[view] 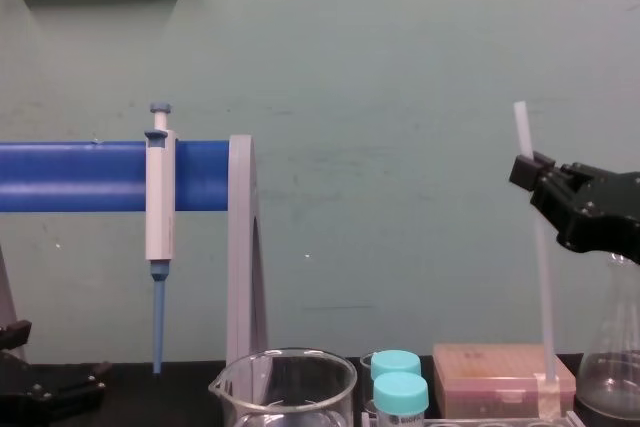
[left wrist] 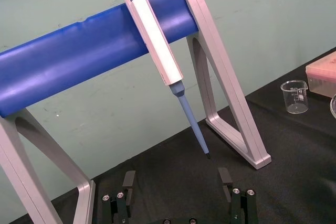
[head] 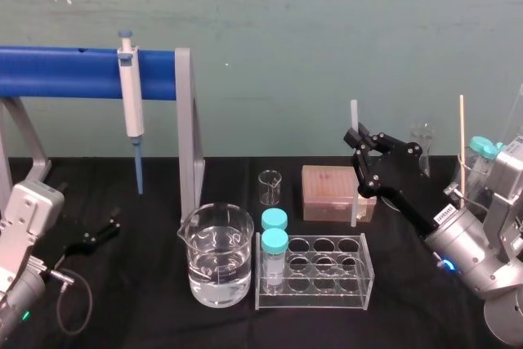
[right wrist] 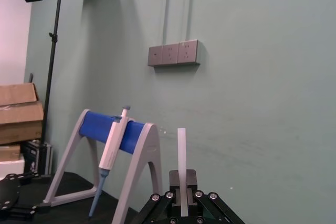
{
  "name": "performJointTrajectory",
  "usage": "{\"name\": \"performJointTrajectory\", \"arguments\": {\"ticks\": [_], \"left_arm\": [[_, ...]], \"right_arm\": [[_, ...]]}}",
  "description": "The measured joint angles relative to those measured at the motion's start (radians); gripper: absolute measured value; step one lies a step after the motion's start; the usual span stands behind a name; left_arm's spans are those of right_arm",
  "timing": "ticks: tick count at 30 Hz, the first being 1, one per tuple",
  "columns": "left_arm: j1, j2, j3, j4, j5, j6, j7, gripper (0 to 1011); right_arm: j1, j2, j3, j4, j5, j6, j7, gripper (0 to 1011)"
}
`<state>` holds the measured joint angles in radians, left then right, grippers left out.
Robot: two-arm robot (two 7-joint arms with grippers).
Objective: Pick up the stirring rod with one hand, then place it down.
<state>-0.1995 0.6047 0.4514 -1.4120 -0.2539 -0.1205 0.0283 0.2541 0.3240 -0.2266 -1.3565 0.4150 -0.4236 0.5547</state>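
The stirring rod (head: 354, 206) looks like frosted, translucent plastic, the beaker (head: 218, 259) is clear glossy glass, the tube rack (head: 327, 292) is clear shiny plastic, and the table (head: 131, 300) wears matt black cloth.

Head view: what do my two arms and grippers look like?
The left arm and right arm have silver-grey casings and black grippers with jointed, angular fingers. The left gripper has a thin grey cable looping beside its wrist and a green light. The right gripper sits on a black link with a white label and a blue light.
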Motion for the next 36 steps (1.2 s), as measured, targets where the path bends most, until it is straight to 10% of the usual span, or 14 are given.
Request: {"name": "performJointTrajectory", "arguments": {"ticks": [36], "left_arm": [[0.0, 0.0, 0.0, 0.0, 0.0, 0.0, 0.0, 1000]], "right_arm": [[0.004, 0.014, -0.033, 0.034, 0.004, 0.043, 0.011, 66]]}}
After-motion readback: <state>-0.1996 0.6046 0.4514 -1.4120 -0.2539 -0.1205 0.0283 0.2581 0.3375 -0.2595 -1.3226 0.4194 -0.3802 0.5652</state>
